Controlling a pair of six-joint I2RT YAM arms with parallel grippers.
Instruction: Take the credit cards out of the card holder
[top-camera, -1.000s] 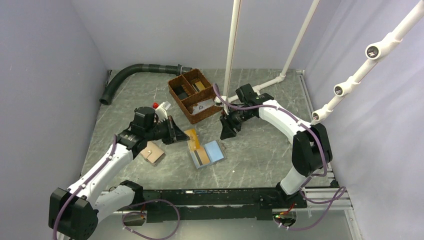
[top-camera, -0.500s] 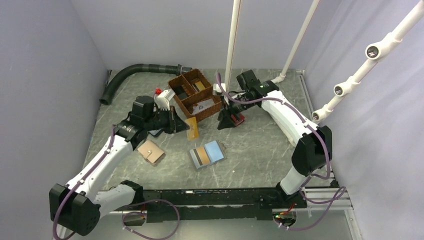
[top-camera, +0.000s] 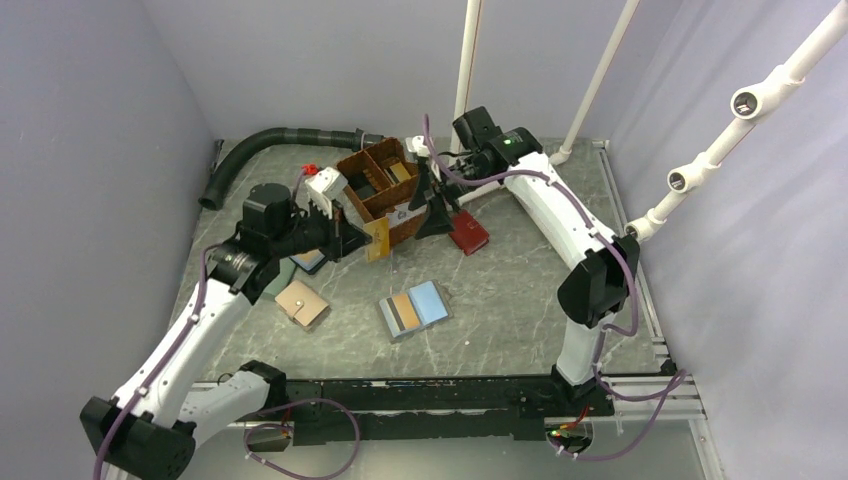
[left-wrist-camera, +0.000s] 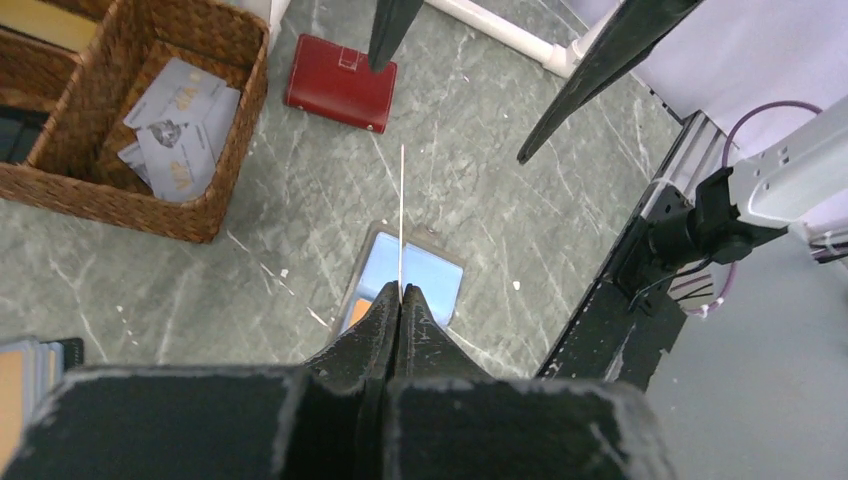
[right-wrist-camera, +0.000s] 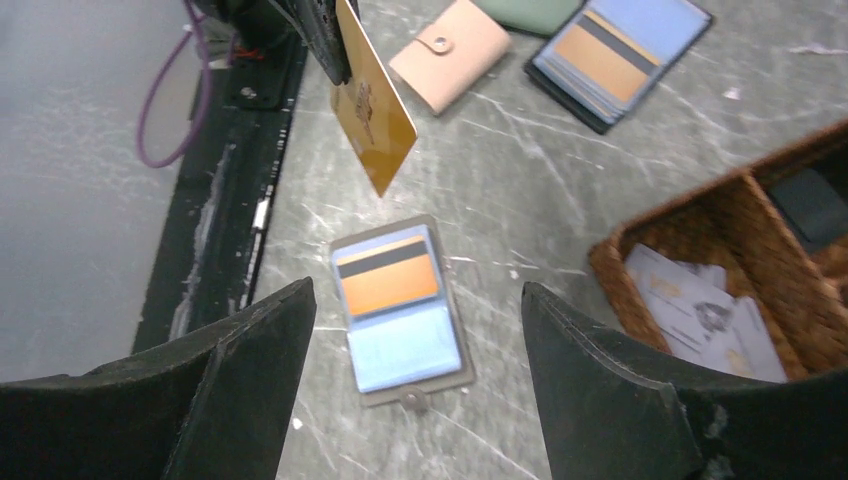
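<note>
While my left gripper (left-wrist-camera: 400, 295) is pressed together on a gold credit card (right-wrist-camera: 372, 110), pinching it by one end and holding it in the air close to the wicker basket (left-wrist-camera: 120, 200), my right gripper (top-camera: 430, 203) hangs over the basket's edge, spread wide with nothing between its fingers. I see the card holder (right-wrist-camera: 400, 310) lying open and flat on the worktop (top-camera: 520, 300), light blue inside, with an orange striped card (right-wrist-camera: 388, 283) in one half. Pale grey-white cards (left-wrist-camera: 180, 135) lie in one compartment of the basket. A red wallet (top-camera: 468, 232) lies just beside the basket; a tan wallet (top-camera: 302, 303) and a green wallet (right-wrist-camera: 620, 50) lie near my left arm.
</note>
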